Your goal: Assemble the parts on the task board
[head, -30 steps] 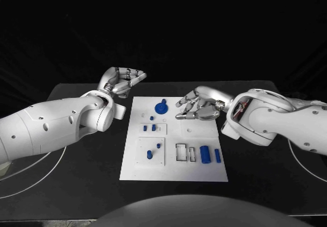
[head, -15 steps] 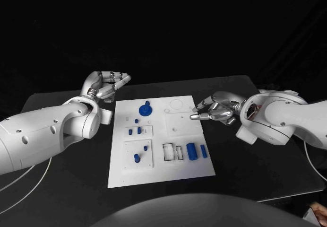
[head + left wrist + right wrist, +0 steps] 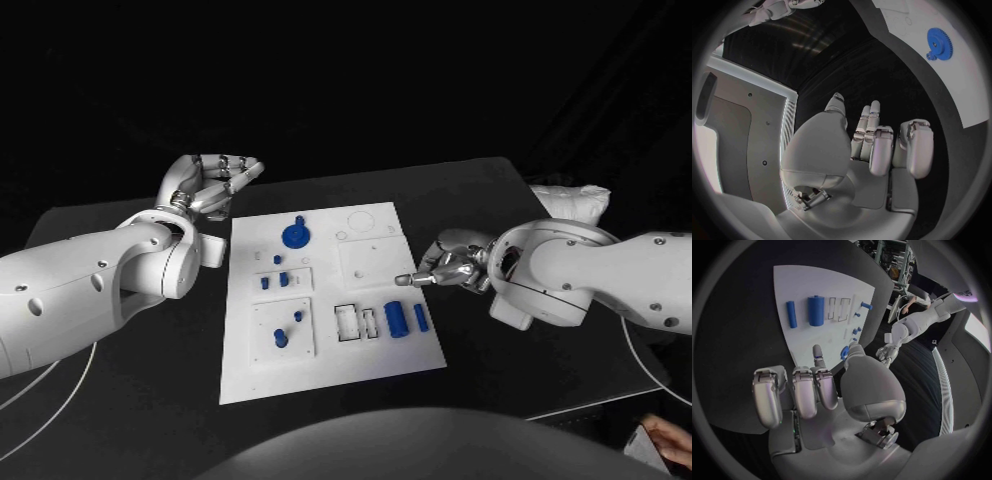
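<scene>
White and flat, the task board (image 3: 325, 360) lies on the black table (image 3: 548, 380), and both hands stay off it. The left hand (image 3: 209, 180) hovers just beyond the board's far left corner, fingers curled inward with nothing between them. The right hand (image 3: 450, 262) sits just off the board's right edge, fingers likewise bent in on nothing (one fingertip points toward the board). On the board, a blue gear (image 3: 296, 235) lies near the far edge, two blue cylinders (image 3: 395, 319) side by side near the right edge, and small blue pegs (image 3: 284, 279) left of centre.
</scene>
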You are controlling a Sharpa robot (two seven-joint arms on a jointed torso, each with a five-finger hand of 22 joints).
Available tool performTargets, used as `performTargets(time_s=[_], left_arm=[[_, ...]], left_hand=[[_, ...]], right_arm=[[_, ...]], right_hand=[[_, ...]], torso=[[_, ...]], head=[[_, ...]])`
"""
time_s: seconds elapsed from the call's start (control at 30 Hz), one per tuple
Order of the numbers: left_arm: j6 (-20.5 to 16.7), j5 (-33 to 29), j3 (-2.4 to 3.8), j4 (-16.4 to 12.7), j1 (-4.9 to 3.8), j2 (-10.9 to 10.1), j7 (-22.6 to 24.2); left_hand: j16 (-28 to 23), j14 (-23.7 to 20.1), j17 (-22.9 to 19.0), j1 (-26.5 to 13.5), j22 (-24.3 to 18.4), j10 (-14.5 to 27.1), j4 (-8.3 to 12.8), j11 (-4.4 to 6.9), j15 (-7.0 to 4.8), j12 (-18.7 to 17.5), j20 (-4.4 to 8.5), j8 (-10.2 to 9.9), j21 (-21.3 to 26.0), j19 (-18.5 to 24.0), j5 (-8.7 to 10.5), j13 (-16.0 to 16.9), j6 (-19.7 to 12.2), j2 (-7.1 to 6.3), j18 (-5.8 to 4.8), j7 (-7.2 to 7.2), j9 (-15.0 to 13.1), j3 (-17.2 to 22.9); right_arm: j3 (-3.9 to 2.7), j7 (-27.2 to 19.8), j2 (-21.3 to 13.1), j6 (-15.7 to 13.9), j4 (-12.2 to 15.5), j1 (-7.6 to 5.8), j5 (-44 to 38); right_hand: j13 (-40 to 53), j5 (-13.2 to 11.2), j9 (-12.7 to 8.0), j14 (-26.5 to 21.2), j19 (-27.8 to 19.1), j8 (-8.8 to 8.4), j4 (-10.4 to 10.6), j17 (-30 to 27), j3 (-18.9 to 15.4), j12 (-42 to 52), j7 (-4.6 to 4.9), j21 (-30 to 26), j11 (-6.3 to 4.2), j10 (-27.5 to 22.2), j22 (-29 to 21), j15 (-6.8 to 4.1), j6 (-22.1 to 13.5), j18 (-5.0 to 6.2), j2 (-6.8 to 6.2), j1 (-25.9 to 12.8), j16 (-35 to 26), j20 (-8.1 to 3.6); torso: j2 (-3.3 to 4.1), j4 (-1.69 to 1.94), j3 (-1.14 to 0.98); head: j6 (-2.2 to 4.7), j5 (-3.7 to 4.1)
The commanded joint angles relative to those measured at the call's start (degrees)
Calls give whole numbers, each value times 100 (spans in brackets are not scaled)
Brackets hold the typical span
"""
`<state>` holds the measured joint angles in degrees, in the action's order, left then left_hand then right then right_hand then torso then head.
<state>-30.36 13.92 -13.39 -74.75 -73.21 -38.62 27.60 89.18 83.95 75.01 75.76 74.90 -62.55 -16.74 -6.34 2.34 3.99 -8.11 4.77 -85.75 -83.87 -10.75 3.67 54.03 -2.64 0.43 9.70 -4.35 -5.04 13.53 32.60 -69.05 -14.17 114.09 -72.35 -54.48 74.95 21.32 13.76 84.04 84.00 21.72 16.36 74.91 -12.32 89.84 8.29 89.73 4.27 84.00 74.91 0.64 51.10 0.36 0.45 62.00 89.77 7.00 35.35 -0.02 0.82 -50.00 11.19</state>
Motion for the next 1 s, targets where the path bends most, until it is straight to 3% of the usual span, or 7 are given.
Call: performTargets(time_s=[0.03,0.17,0.3,0.47,0.63,1.0], left_arm=[[116,-17,3,-1,-3,1,32],[130,-16,3,0,1,-8,33],[133,-16,2,0,7,-23,36],[137,-16,2,-8,11,-33,39],[140,-15,2,-16,12,-46,39],[140,-15,2,-41,13,-82,43]], left_hand=[[-21,513,1274,-3,1361,29,-3,-19,28,-13,-42,-34,8,-275,-28,2,-31,41,71,10,6,-26],[-21,513,1274,-3,1361,29,-3,-19,28,-12,-42,-34,7,-275,-29,2,-31,42,71,10,6,-26],[-20,513,1274,-2,1362,29,-2,-19,28,-12,-42,-35,5,-277,-29,2,-33,45,70,10,6,-26],[-20,513,1274,-2,1362,29,-2,-19,28,-12,-42,-35,5,-277,-29,2,-33,45,70,10,6,-26],[-20,513,1274,-2,1362,29,-2,-19,28,-12,-42,-35,5,-277,-29,2,-33,45,70,10,6,-26],[-20,513,1274,-2,1362,29,-2,-19,28,-12,-42,-35,5,-277,-29,2,-33,45,70,10,6,-26]], right_arm=[[2,495,46,414,-13,109,-659],[2,565,114,449,-18,255,-989],[2,569,226,362,-41,326,-1137],[2,599,362,275,-75,369,-1206],[2,621,489,267,-137,411,-1234],[1,657,719,307,-265,532,-1225]], right_hand=[[1505,66,200,596,600,211,-24,1509,57,16,-34,27,9,600,1509,6,5,-36,45,154,23,-8],[1505,143,550,596,600,530,-31,1509,121,16,-71,27,-45,600,1509,-94,-58,-36,47,267,23,-102],[1505,315,790,596,600,688,-32,1509,168,16,-95,27,-64,600,1509,-121,-181,-36,29,299,23,-132],[1505,380,877,596,600,726,-49,1509,209,16,-98,27,-67,600,1509,-127,-241,-36,34,335,23,-133],[1505,370,923,596,600,734,-71,1509,241,16,-91,27,-62,600,1509,-124,-298,-36,31,371,23,-133],[1505,303,1014,596,600,752,-109,1509,306,16,-66,27,-40,600,1509,-110,-418,-36,33,432,23,-123]], torso=[[8,4,1],[4,-1,4],[2,-8,-2],[4,12,2],[3,5,2],[3,4,9]], head=[[0,7],[0,-22],[0,-60],[0,-49],[0,-116],[0,-134]])
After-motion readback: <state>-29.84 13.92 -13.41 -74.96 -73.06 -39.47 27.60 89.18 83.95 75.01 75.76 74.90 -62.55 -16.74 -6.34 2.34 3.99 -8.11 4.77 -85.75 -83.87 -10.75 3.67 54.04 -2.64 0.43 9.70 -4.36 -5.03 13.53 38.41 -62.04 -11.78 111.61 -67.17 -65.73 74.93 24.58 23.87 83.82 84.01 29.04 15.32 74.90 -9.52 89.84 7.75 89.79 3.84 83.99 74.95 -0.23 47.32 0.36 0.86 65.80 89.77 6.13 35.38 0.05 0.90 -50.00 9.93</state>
